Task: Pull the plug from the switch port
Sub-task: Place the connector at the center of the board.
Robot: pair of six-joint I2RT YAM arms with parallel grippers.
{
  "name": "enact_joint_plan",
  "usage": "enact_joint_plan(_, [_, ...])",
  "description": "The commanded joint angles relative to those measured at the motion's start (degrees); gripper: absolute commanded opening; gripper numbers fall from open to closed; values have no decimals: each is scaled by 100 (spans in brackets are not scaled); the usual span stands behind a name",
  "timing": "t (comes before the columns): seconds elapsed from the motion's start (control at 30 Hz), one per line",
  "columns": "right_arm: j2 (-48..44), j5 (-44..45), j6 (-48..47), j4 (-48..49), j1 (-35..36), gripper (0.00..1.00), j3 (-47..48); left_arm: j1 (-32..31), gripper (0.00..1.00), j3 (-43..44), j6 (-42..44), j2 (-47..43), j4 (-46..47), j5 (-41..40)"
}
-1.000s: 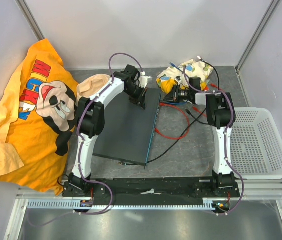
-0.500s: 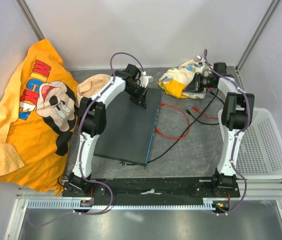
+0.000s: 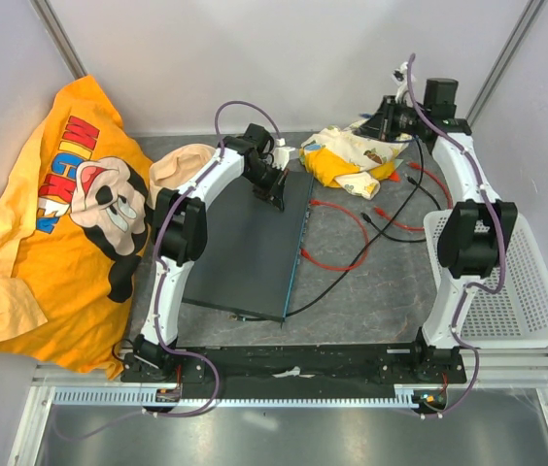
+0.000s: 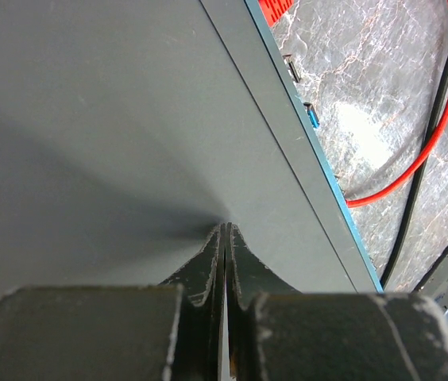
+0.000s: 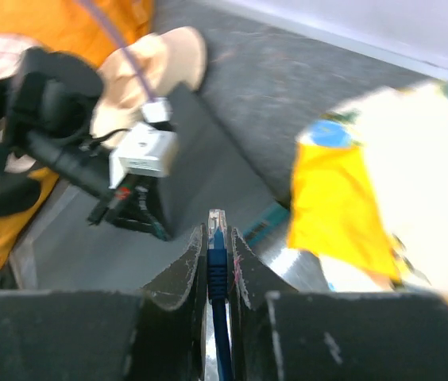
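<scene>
Dark grey switch point(image 3: 245, 248) lying flat at table centre, teal port edge point(image 4: 323, 186) facing right. Left gripper point(image 4: 224, 232), jaws pressed together, tips resting on the switch's top face near its far end. Right gripper point(image 3: 381, 118) raised at far right above a yellow-and-white patterned cloth point(image 3: 347, 160), jaws clamped on a blue plug point(image 5: 216, 254), clear connector tip free in the air, well apart from the switch. Red cable point(image 3: 363, 233) and black cable point(image 3: 337, 286) trailing right of the port edge. Orange T-shirt point(image 3: 31, 252) at left, lettered MICKEY beside a cartoon mouse face. White mesh basket point(image 3: 517, 282) at right.
</scene>
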Motion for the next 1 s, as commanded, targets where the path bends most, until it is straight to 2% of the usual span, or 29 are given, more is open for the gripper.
enact_joint_plan(0.0, [-472, 1122, 398, 191, -199, 0, -769, -3, 5, 59, 178, 154, 29, 139])
enact_joint_plan(0.03, [-534, 1638, 328, 191, -208, 0, -1057, -3, 5, 76, 178, 172, 29, 157])
enact_joint_plan(0.1, [-657, 2080, 188, 208, -208, 0, -1270, -3, 5, 85, 186, 163, 38, 166])
enact_joint_plan(0.27, [-359, 2608, 388, 146, -217, 0, -1446, -3, 5, 6, 178, 163, 38, 201])
enact_joint_plan(0.33, [-228, 2557, 477, 235, -208, 9, -1657, -3, 5, -55, 186, 172, 38, 236])
enact_joint_plan(0.47, [-174, 2856, 424, 305, -155, 13, -2114, 6, 5, -90, 239, 172, 11, 253])
enact_joint_plan(0.53, [-156, 2873, 530, 270, -155, 17, -2325, 23, 6, -91, 265, 181, 11, 262])
enact_joint_plan(0.57, [-156, 2830, 547, 270, -155, 23, -2387, 23, 6, -91, 257, 198, 11, 254])
enact_joint_plan(0.6, [-148, 2568, 556, 287, -155, 39, -2431, 49, 6, -91, 248, 216, 11, 245])
enact_joint_plan(0.67, [-86, 2198, 478, 244, -155, 53, -2300, 58, 6, -91, 239, 207, -6, 218])
enact_joint_plan(0.73, [-51, 1743, 355, 217, -155, 81, -1888, 85, 6, -152, 318, 128, -50, 210])
enact_joint_plan(0.8, [28, 1294, 319, 226, -155, 89, -1328, 129, 6, -240, 371, 67, -50, 175])
enact_joint_plan(0.87, [317, 442, 424, 243, -138, 91, -948, 155, 6, -424, 441, -12, -50, 113])
enact_joint_plan(0.9, [405, 291, 477, 261, -77, 95, -746, 173, 6, -477, 441, -39, -59, 95])
enact_joint_plan(0.97, [538, 80, 495, 348, -6, 94, -779, 181, 6, -653, 503, -162, -111, 113])
